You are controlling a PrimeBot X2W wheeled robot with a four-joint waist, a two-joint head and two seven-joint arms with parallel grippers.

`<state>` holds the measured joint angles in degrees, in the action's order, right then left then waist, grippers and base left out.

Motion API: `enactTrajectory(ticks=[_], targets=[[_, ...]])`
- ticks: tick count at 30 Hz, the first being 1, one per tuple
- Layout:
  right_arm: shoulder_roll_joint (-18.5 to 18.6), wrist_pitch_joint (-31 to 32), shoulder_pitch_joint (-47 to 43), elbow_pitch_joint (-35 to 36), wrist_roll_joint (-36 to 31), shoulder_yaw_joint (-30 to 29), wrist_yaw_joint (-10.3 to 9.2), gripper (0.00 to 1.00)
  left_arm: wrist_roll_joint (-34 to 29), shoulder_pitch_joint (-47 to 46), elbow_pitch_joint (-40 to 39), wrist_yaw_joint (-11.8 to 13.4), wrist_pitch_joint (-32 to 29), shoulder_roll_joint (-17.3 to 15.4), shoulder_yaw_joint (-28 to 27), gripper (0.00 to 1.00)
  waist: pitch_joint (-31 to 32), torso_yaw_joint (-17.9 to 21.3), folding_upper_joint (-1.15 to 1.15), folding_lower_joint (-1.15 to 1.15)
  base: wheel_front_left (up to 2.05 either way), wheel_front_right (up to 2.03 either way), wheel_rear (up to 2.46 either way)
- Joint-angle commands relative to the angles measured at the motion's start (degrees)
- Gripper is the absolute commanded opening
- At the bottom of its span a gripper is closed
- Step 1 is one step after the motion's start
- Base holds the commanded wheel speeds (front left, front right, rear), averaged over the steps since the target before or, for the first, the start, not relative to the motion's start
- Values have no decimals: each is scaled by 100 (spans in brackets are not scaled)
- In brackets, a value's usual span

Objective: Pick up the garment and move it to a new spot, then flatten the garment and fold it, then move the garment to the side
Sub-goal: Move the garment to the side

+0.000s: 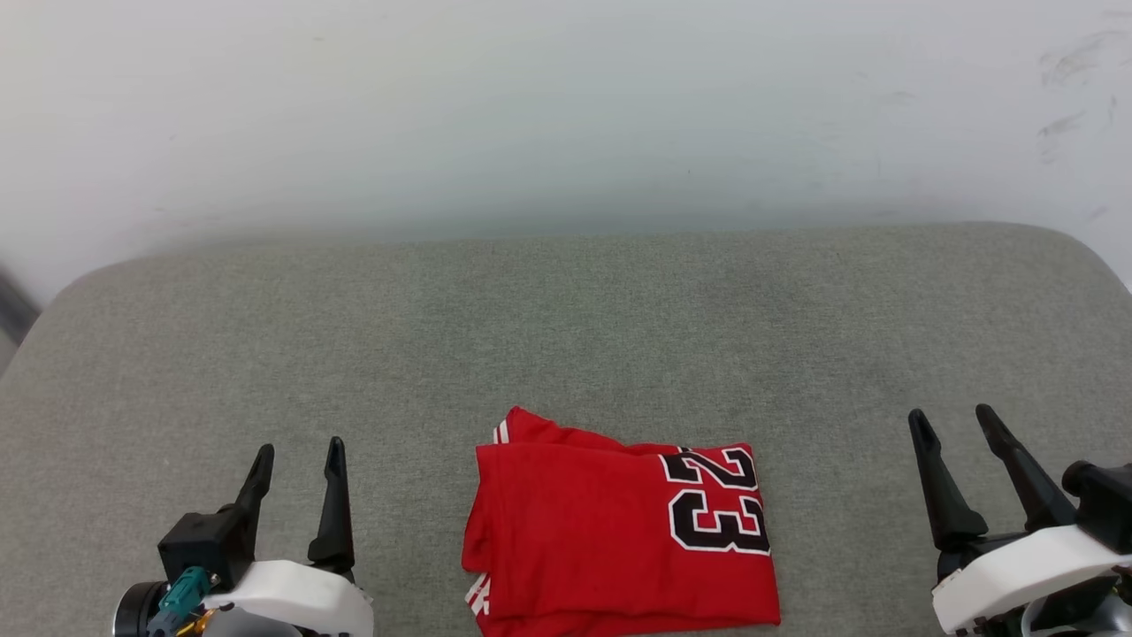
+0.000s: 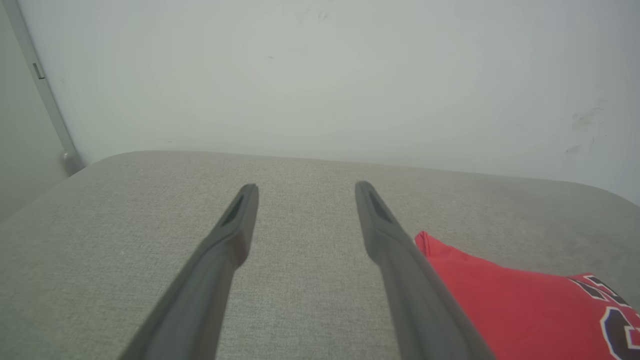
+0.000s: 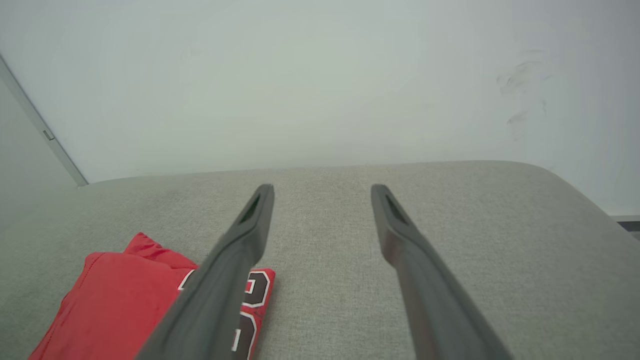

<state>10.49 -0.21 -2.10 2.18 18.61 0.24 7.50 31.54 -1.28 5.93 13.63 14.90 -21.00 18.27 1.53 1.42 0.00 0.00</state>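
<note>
Jaws spread left and right, pointing forward, flanking the folded garment [image 1: 601, 531], clear of it.

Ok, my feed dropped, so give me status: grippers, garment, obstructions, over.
Left gripper open, empty, left of garment. Right gripper open, empty, right of it. Garment folded, flat on grey cushion, between them. No obstacle seen.

Left gripper [image 1: 299, 449]: two long, tapering matte-black fingers on a black block mount [image 1: 202, 541], backed by a glossy white rounded wrist shell [image 1: 296, 600], with a teal connector [image 1: 183, 591] and a brass-coloured fitting [image 1: 190, 625] beside it. Right gripper [image 1: 952, 414]: matching black fingers and white shell [image 1: 1026, 566]. In the wrist views, each finger [image 2: 235, 240] carries a narrow recessed slot near its tip.
</note>
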Motion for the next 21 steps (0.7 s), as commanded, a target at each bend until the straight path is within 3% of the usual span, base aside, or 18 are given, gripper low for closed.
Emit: enactTrajectory(ticks=[1, 9, 16, 21], targets=[[-24, 21, 1, 32, 6, -35, -2, 100, 19, -45, 16, -11, 36, -4, -4, 100, 1, 3, 0, 0, 0, 0, 0], [104, 741, 3, -271, 742, -507, -2, 100, -54, -121, 9, -16, 39, 63, -99, 100, -15, -28, 0, 0, 0, 0, 0], [559, 2519, 228, -1293, 1769, -1176, -2, 100, -177, -176, -86, -61, 34, 148, -212, 100, -113, -215, 0, 0, 0, 0, 0], [568, 3858, 399, -2100, 2414, -1421, -1, 100, -285, -195, -163, -79, 27, 252, -241, 100, -254, -441, 0, 0, 0, 0, 0]])
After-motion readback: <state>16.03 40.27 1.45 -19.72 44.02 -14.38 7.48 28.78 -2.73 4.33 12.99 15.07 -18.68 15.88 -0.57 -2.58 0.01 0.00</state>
